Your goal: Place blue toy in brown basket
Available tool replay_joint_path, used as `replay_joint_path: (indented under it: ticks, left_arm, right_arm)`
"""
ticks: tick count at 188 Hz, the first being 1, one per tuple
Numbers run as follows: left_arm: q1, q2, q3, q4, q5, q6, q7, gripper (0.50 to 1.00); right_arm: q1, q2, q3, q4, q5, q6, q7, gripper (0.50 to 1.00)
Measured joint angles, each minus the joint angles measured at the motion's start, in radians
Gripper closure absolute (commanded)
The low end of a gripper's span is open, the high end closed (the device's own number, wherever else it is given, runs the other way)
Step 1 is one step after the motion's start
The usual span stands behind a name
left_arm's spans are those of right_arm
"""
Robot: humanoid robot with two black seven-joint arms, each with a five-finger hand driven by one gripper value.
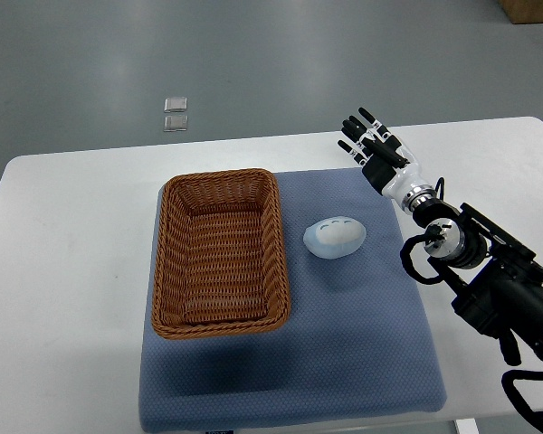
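In the top view, the right hand reaches in from the picture's right edge on a black arm with a white wrist section, and sits over the far right part of the table, near the upper right corner of the blue mat. Its fingers are spread and extended, pointing away toward the far edge of the table, and they hold nothing. The blue toy, a pale blue rounded egg-like shape with lighter patches on top, lies on the mat well apart from the hand, nearer the robot and to the left of it. The toy rests just beside the right rim of the brown basket without touching it. The basket is a rectangular woven wicker one, standing upright on the left part of the mat, its long side running away from the robot, and its inside is empty. The mat lies on a white table with rounded corners. Beyond the table's far edge, on the grey floor, two small square plates sit one just behind the other.
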Motion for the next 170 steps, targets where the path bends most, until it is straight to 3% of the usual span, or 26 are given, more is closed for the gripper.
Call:
replay_joint_path:
  ticks: [81, 117, 141, 170]
  left_arm:
    - [0.0, 0.0, 0.0, -0.004, 0.0, 0.0, 0.0, 0.5]
    - [0.0, 0.0, 0.0, -0.005, 0.001, 0.0, 0.0, 0.5]
    - [0.0, 0.0, 0.001, -0.006, 0.002, 0.0, 0.0, 0.5]
    - [-0.001, 0.0, 0.002, -0.004, 0.002, 0.0, 0.0, 0.5]
  right_arm:
    - [0.027, -0.02, -0.012, 0.008, -0.026, 0.01, 0.004, 0.599]
    - [0.087, -0.109, -0.099, 0.089, -0.246, 0.018, -0.004, 0.599]
    - [0.197, -0.21, -0.284, 0.144, -0.428, 0.035, -0.028, 0.599]
    - [0.44, -0.302, -0.747, 0.159, -0.57, 0.043, -0.097, 0.599]
